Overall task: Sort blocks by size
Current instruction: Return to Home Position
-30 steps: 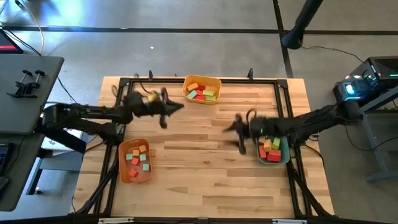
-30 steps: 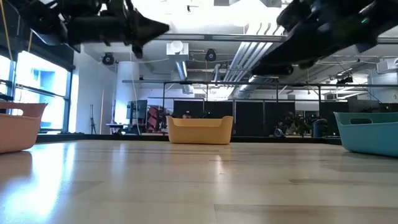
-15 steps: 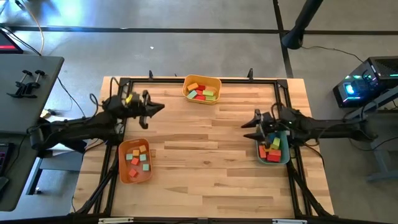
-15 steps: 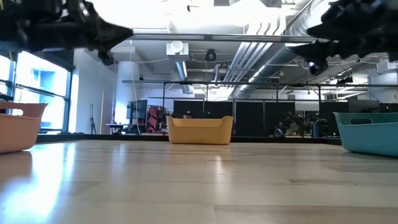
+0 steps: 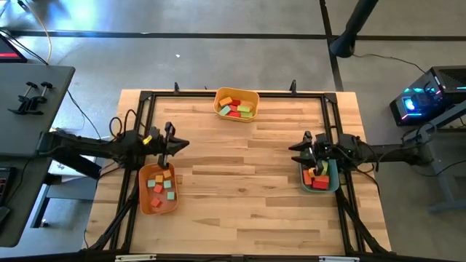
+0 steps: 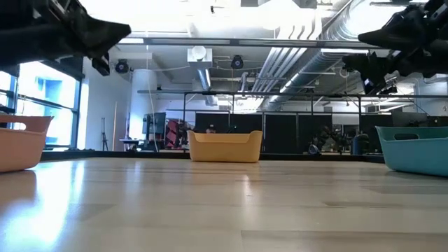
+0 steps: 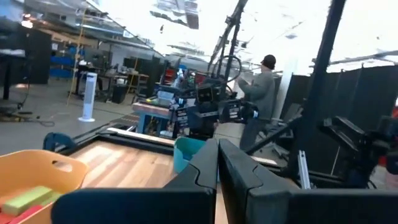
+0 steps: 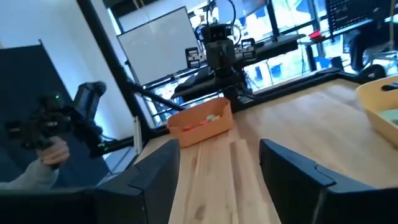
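The blocks lie in three bins: some in the yellow bin [image 5: 237, 104] at the far edge, some in the orange bin [image 5: 156, 188] at the near left, some in the teal bin [image 5: 320, 175] at the right. My left gripper [image 5: 178, 143] hangs shut and empty above the far end of the orange bin, pointing toward the table's right; its own view shows its fingers [image 7: 217, 158] together. My right gripper [image 5: 295, 148] hangs open and empty over the far left corner of the teal bin, pointing left; nothing is between its fingers [image 8: 158, 165].
A black frame [image 5: 233, 93] runs around the wooden tabletop [image 5: 240, 175], whose middle is bare. Both arms hang well above the tabletop in the low view. A person [image 7: 261, 87] stands beyond the table's right side, and a hand [image 8: 50, 155] shows beyond its near side.
Both arms have drawn back from the table's middle. My left gripper has gone toward the left and near edges and sunk a little, staying shut. My right gripper has gone toward the right edge and rolled about its own line, ending over the teal bin's corner.
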{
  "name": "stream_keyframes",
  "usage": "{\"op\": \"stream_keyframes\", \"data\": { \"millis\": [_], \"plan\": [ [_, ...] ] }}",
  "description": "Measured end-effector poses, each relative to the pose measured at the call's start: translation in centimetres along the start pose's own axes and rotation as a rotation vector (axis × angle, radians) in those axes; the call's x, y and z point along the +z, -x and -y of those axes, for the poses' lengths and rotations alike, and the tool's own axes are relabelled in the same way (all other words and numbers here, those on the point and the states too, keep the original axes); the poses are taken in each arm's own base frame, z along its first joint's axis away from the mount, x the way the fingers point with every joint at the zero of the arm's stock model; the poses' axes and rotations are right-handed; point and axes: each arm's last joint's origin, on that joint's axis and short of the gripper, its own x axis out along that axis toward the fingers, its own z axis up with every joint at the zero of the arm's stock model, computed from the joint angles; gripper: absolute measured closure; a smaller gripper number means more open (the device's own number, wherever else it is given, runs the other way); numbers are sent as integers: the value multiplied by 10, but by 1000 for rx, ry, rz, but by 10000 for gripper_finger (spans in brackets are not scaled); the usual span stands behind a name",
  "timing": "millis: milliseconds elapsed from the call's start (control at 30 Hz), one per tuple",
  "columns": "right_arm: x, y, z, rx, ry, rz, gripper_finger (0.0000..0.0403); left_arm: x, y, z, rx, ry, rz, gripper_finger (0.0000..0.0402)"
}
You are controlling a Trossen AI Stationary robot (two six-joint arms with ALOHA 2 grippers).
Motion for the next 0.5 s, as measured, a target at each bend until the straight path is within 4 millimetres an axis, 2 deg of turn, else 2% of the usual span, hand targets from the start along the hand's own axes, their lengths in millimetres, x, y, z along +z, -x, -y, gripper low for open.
{"op": "stream_keyframes", "data": {
  "millis": [233,400,500],
  "plan": [
    [-10,0,-4,-16,-2,-84,188,-4,1,16,11,-25,-12,401],
    [-26,3,5,-223,-52,-208,188,-6,2,19,23,-37,-24,401],
    [-28,3,7,-250,-62,-234,188,-6,2,19,25,-30,-27,401]
  ]
}}
